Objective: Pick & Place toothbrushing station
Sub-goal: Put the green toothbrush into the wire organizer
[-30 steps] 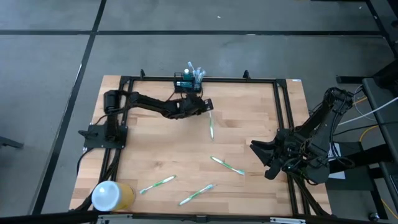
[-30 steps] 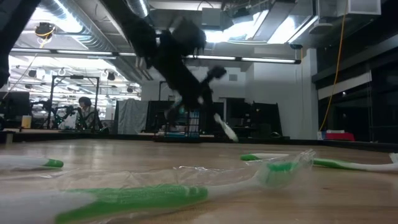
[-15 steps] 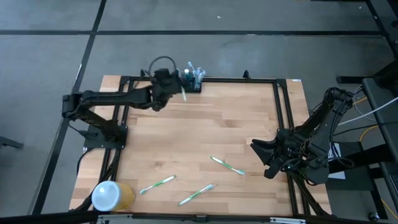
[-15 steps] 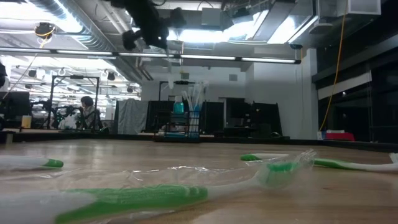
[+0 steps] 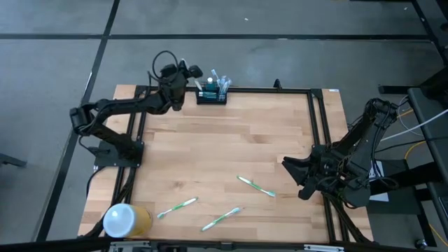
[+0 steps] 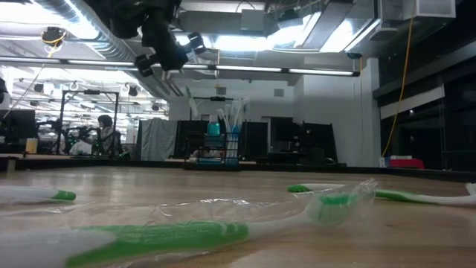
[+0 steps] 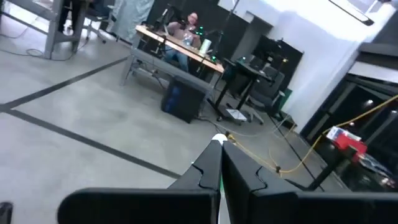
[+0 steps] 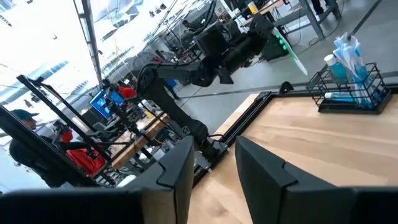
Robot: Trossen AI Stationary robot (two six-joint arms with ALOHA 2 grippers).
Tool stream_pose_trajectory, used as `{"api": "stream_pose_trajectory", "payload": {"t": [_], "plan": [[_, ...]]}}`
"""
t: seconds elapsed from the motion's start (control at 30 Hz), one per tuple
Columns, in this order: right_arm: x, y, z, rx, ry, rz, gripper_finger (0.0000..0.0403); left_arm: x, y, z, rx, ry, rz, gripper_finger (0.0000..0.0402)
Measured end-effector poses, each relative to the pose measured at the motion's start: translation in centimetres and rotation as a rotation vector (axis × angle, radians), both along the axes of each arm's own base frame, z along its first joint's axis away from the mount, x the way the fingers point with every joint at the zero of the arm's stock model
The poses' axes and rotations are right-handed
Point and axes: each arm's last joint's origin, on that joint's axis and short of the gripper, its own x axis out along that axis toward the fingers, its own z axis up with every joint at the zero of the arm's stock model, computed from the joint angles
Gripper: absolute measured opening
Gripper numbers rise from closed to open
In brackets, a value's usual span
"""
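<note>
Room: a large workshop with grey floor, ceiling light strips and desks beyond the table; a person point(image 7: 189, 23) sits at a far desk in the left wrist view.
Surface: a pale wooden surface point(image 5: 210, 168) inside a black frame.
Toothbrushing station: the small black rack point(image 5: 211, 96) stands at the far edge of the surface, about mid-width, with several brushes and a teal item upright in it; in the low view it point(image 6: 223, 150) sits well behind the loose brushes.
Left hand: the left hand point(image 5: 183, 72) is raised at the far edge, just left of the rack and not touching it. Its fingers point(image 7: 205, 177) are pressed together on a toothbrush point(image 7: 217, 142), whose white end sticks out past the fingertips; in the right wrist view the green and white brush point(image 8: 295, 57) angles from the hand toward the rack.
Right hand: the right hand point(image 5: 292, 178) is held up at the right side of the surface, well apart from the rack. Its fingers point(image 8: 179, 168) stand partly apart with nothing between them.
Loose brushes: three green and white toothbrushes lie on the near half of the surface: one point(image 5: 255, 185) near the right hand, one point(image 5: 176, 206) toward the left, one point(image 5: 221, 218) nearest the front edge.
Cylinder: a white and yellow cylinder point(image 5: 126, 220) lies at the near left corner.
</note>
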Motion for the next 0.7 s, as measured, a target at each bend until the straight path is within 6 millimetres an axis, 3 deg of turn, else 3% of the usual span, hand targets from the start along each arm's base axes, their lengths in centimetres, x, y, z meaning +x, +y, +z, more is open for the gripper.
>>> {"api": "stream_pose_trajectory", "payload": {"t": [0.23, 0.37, 0.7], "plan": [[0.0, -0.1, 0.0, 0.002, -0.004, -0.019, 0.012, 0.4, 2.2, -0.5, 0.068, 0.009, -0.02, 0.0001], [0.0, -0.1, 0.1, 0.011, -0.01, -0.021, 0.012, 1.3, 3.4, -2.0, 0.101, 0.029, -0.042, 0.0001], [0.0, -0.1, 0.3, 0.027, -0.026, -0.053, 0.012, 1.7, 3.5, -2.4, 0.115, 0.171, -0.041, 0.0001]]}}
